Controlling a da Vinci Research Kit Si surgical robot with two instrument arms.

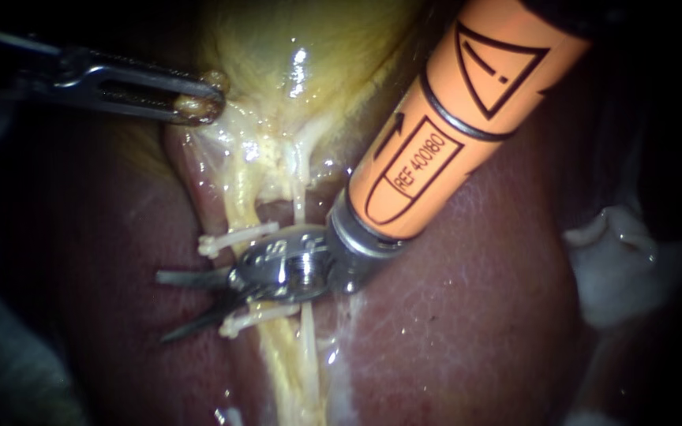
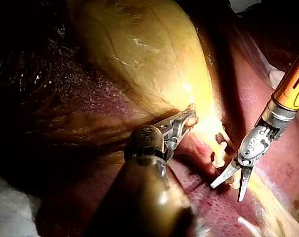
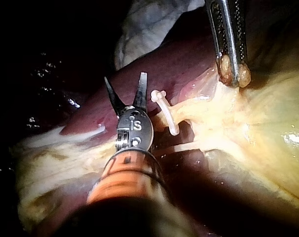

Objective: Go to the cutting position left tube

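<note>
My right instrument (image 1: 163, 308), on an orange shaft from the upper right, has two thin blades standing open. Its wrist lies across the left tube (image 1: 278, 359) between an upper white clip (image 1: 234, 239) and a lower one (image 1: 258, 315). The blades point past the tube over the liver (image 1: 451, 315), with nothing between them. A thinner right tube (image 1: 300, 201) runs just beside it. My left instrument (image 1: 199, 102) is shut on a fold of yellowish gallbladder tissue (image 1: 301, 63), holding it up. In the right wrist view the open blades (image 3: 124, 78) sit beside a clip (image 3: 161, 98).
White gauze (image 1: 617, 268) lies at the left beside the liver. Dark red liver surface surrounds both tubes. In the left wrist view my right instrument's blades (image 2: 233, 190) hang open just past the clips (image 2: 219, 148).
</note>
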